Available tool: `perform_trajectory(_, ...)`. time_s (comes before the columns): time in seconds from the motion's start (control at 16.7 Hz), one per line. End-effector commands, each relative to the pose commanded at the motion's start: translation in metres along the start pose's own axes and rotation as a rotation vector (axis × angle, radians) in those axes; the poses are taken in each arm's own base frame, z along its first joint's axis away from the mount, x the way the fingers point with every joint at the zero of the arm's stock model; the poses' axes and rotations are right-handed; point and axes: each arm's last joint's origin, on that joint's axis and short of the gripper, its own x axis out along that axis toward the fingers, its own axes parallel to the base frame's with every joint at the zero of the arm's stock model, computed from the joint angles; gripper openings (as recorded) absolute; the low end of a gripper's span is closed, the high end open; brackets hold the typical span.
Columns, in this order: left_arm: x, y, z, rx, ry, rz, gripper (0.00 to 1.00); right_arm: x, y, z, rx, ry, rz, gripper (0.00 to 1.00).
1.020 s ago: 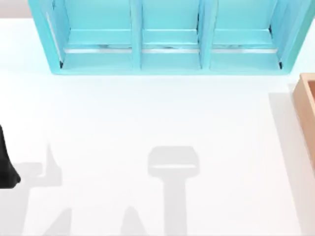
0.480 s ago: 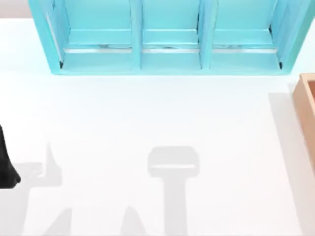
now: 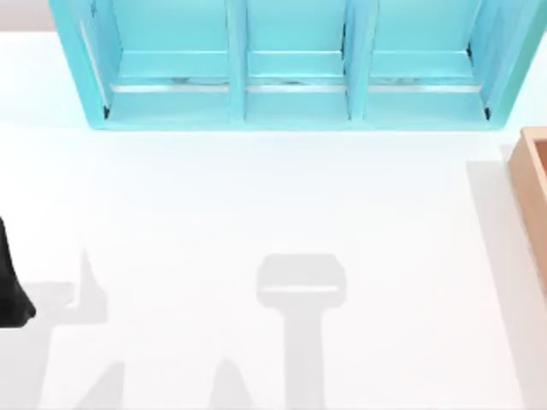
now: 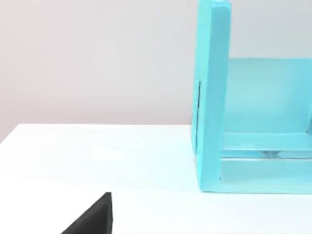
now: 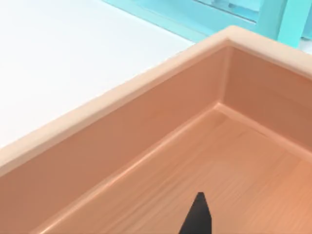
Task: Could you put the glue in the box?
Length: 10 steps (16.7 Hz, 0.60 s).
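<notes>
Nothing has been moved over the last second: the black left arm (image 3: 10, 290) is kept parked at the left edge of the white table (image 3: 256, 196), and its grip cannot be told. The large teal compartmented shelf unit (image 3: 291, 68) is set along the far edge. The tan wooden box with thick straight walls (image 3: 534, 196) is placed at the right edge, with the right gripper (image 5: 197, 217) held above its bare floor; whether that gripper is wide or narrow cannot be told. Where the glue lies cannot be told, so the placing is perhaps not yet begun.
</notes>
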Motion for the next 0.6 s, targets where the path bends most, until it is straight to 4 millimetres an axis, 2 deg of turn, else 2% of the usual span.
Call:
perform_trajectory(0.24,0.0000,0.0000,0.0000,0.000,0.000,0.000,1.00,0.0000,0.0000,0.0000,0.000,0.000,0.000,0.98)
perform_trajectory(0.6,0.0000,0.0000,0.0000,0.000,0.000,0.000,1.00,0.0000,0.0000,0.0000,0.000,0.000,0.000,1.00)
